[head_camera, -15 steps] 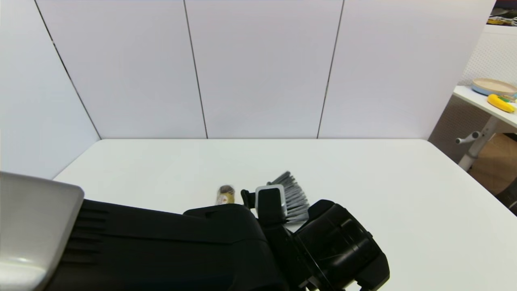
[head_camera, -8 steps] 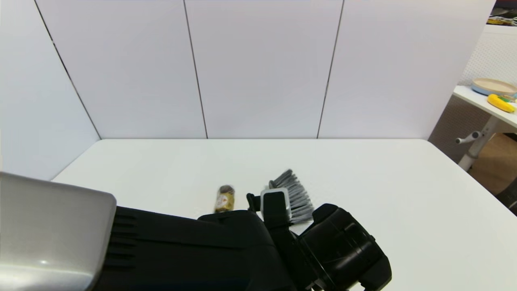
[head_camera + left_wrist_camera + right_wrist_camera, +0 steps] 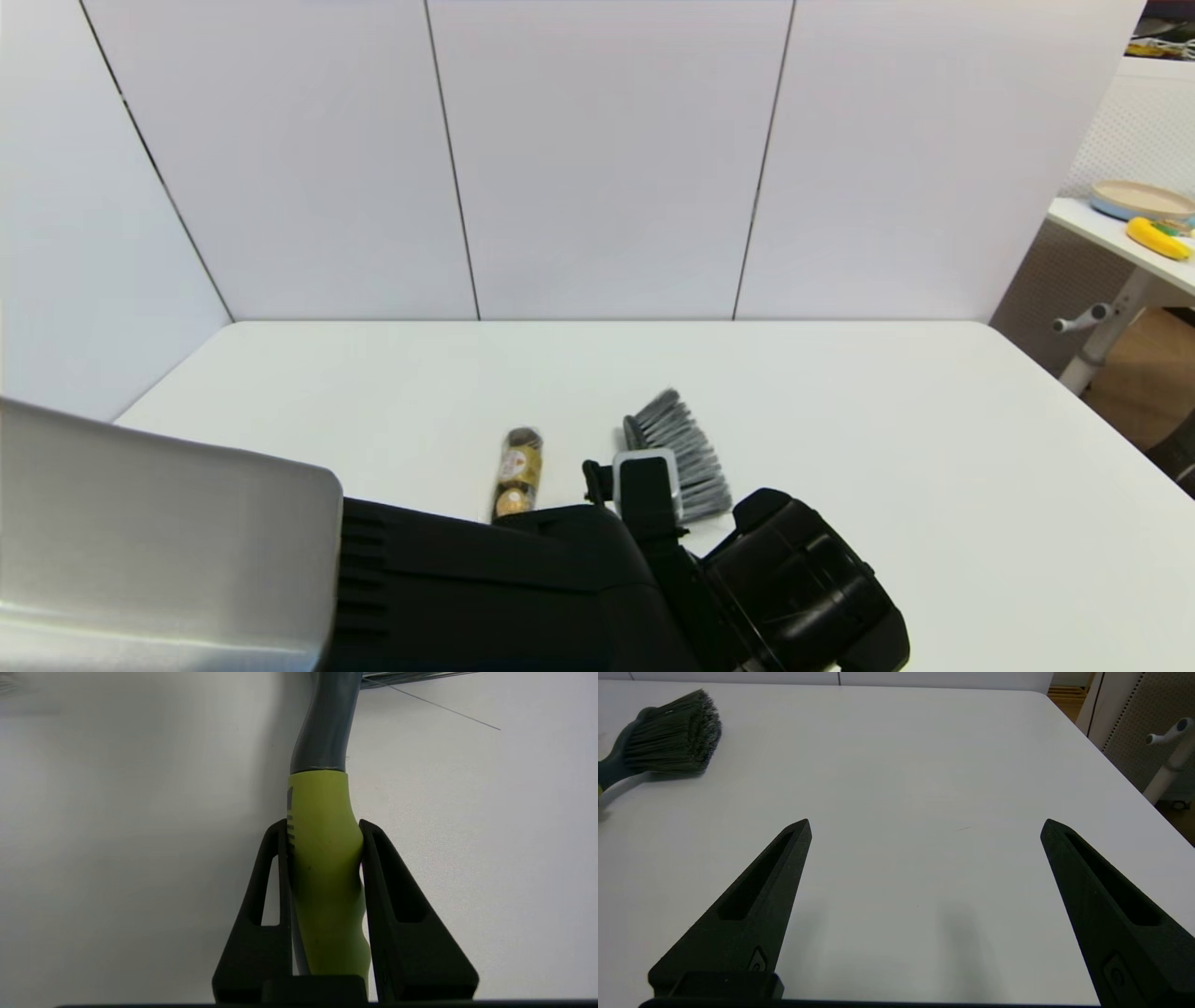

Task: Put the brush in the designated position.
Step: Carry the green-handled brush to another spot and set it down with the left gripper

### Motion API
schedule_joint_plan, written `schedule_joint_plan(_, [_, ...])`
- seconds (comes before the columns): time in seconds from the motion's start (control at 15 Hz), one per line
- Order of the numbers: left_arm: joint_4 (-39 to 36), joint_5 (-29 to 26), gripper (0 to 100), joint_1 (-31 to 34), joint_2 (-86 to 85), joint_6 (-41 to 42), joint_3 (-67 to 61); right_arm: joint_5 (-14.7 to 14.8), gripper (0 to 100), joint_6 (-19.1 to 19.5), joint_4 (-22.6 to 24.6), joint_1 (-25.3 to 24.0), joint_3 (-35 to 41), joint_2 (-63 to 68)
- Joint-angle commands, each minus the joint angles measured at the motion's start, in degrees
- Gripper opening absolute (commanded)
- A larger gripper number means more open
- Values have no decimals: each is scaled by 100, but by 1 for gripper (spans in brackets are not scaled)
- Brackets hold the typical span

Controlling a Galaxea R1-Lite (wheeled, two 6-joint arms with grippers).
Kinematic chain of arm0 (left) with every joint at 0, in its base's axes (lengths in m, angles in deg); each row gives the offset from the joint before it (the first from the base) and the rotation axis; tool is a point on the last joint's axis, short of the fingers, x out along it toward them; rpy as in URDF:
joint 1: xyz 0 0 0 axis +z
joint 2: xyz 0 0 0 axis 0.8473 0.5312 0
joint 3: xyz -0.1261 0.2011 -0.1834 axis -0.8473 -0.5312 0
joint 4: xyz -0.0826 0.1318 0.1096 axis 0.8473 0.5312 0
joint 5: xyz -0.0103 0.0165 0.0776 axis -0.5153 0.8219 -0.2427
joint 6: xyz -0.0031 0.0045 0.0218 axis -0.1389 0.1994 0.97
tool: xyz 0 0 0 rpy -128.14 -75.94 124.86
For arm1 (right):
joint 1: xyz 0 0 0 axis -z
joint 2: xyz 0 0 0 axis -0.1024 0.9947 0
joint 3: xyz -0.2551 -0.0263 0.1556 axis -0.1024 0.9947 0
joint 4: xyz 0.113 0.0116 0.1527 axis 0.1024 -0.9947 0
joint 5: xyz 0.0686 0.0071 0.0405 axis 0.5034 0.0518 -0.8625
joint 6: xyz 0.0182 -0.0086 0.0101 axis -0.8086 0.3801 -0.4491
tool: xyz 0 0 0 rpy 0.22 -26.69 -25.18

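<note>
Brush lowered toward the bench — left gripper (image 3: 322,828) jaws clamped on its green handle.
The brush (image 3: 677,453) has stayed beside the chocolate pack (image 3: 516,471) — placement under way; right gripper (image 3: 924,826) idle, jaws apart.

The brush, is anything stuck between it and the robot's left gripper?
No. The left gripper is shut right on the brush, fingers pressed against its lime-green handle. The chocolate pack lies beside it, not between. The right gripper hangs open, away.
</note>
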Motion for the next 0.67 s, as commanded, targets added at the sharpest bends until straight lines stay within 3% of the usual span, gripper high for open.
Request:
schedule_joint_plan(0.07, [-14, 14, 100, 2, 44, 34, -32, 0, 100, 2, 0, -1, 9, 7])
schedule_joint_plan(0.47, [-32, 31, 100, 28, -457, 694, 21, 9, 100, 2, 0, -1, 9, 7])
schedule_joint_plan(0.67, [12, 31, 100, 230, -1626, 1924, -5, 0, 100, 2, 0, -1, 9, 7])
